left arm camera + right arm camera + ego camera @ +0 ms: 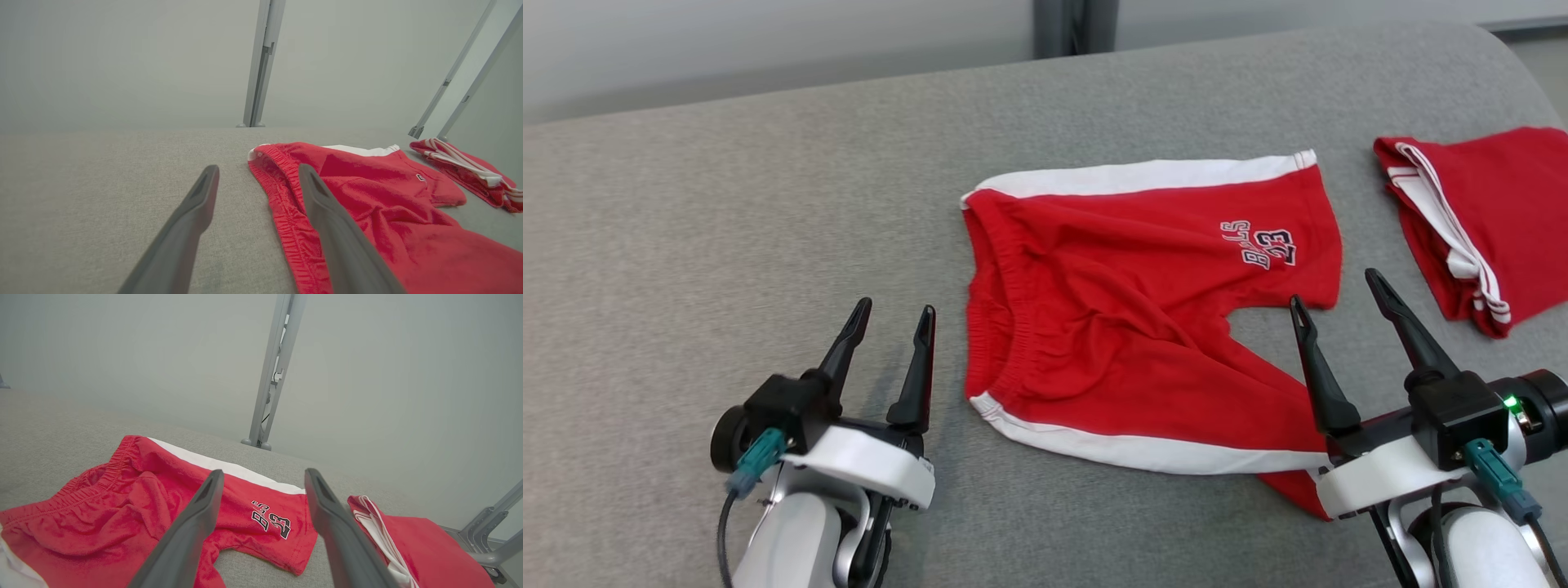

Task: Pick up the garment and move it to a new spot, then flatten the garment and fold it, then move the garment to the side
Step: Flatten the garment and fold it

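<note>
The garment (1127, 318) is a pair of red shorts with white side stripes and a "23" print, lying spread on the grey table (727, 245), waistband to the left. It also lies ahead in the left wrist view (367, 204) and the right wrist view (122, 522). My left gripper (890, 314) stands open just left of the waistband, nothing between its fingers. My right gripper (1339, 290) is open over the near leg's hem, holding nothing; its wrist covers the hem's corner.
A second red garment (1478, 220) with white stripes lies folded at the table's right edge, also in the right wrist view (408, 547). Grey metal posts (273, 375) stand behind the table. Bare grey surface stretches to the left.
</note>
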You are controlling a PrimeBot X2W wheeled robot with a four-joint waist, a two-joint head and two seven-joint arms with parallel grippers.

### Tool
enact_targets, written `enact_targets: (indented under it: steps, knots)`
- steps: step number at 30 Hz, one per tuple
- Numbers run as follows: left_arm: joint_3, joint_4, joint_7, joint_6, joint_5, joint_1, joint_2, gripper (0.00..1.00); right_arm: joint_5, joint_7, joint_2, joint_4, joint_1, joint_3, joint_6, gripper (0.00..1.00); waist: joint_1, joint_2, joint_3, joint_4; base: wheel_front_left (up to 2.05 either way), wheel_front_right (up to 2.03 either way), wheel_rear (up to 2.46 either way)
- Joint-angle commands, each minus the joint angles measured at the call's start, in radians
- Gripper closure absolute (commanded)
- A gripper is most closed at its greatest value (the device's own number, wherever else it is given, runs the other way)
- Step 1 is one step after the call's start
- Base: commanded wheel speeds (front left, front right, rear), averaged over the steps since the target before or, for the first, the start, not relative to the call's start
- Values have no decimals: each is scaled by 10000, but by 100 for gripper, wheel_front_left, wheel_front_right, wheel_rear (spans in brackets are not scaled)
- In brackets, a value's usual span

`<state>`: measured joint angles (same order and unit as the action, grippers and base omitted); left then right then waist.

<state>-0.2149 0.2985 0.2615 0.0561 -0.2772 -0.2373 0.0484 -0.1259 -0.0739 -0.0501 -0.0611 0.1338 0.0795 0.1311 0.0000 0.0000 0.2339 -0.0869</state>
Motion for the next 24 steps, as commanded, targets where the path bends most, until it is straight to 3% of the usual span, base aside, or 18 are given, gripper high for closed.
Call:
enact_targets:
  steps: [1,12,24]
  knots:
    - [-91,515,24,13,-31,-492,43,0,155,-135,-28,25,141,4,-8,0,0,0,273,-314,0,0,0]
    - [-497,3346,-1444,-124,73,-2853,189,0,475,-485,-24,185,363,93,-8,0,0,0,969,-1316,0,0,0]
    - [-694,4567,-1998,-169,103,-3612,295,0,663,-734,-24,366,375,100,-8,0,0,0,1135,-1771,0,0,0]
